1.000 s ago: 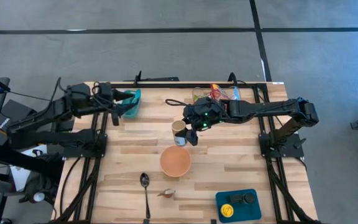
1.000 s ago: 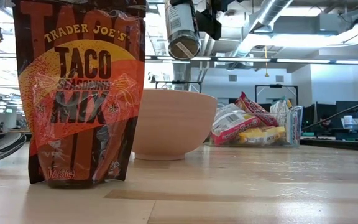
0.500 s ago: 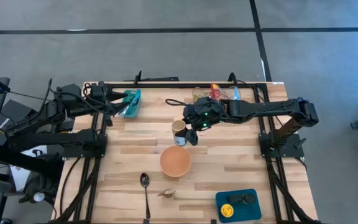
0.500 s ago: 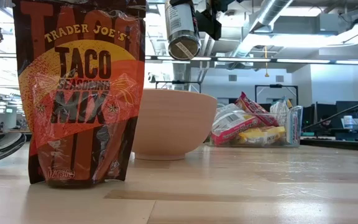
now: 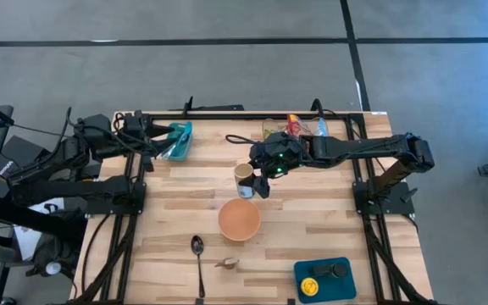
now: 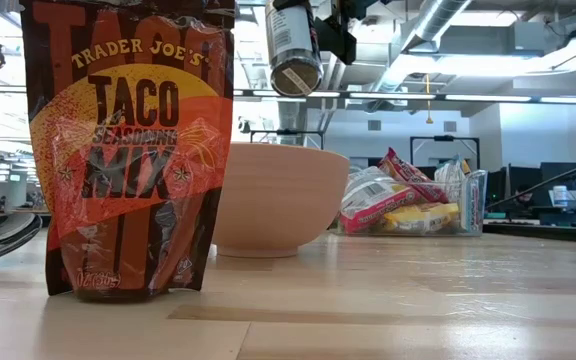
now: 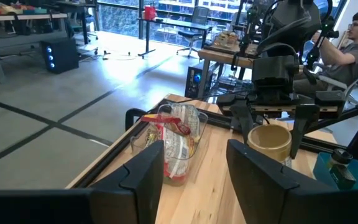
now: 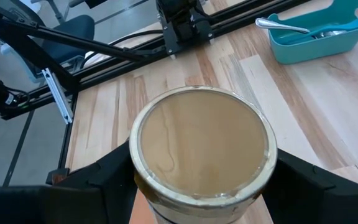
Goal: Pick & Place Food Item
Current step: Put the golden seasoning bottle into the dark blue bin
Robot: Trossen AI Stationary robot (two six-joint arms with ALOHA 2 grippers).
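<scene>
High view first: the right tool (image 5: 259, 174) sits over the middle of the wooden surface (image 5: 329, 229), clamped around a small jar with a tan lid (image 5: 243, 174) — the jar is up in the air, tilted lid-outward, just above the back edge of the pale bowl (image 5: 239, 219). From table height you can see that same jar hanging over the bowl's rim, not touching it. A taco seasoning pouch (image 6: 128, 150) stands upright close to that low camera, beside the bowl.

Left tool (image 5: 161, 146) is off at the back-left corner, right by the teal bin (image 5: 179, 140) with cutlery in it. Its own wrist camera shows the two fingers (image 7: 145, 171) spread with nothing between them, so it's let go — or never had anything, can't say.

Other bits on the surface: a clear tub of snack packets (image 5: 293, 129) at the back, a spoon (image 5: 198, 258) up front, and a blue tray (image 5: 322, 279) at the front right.
</scene>
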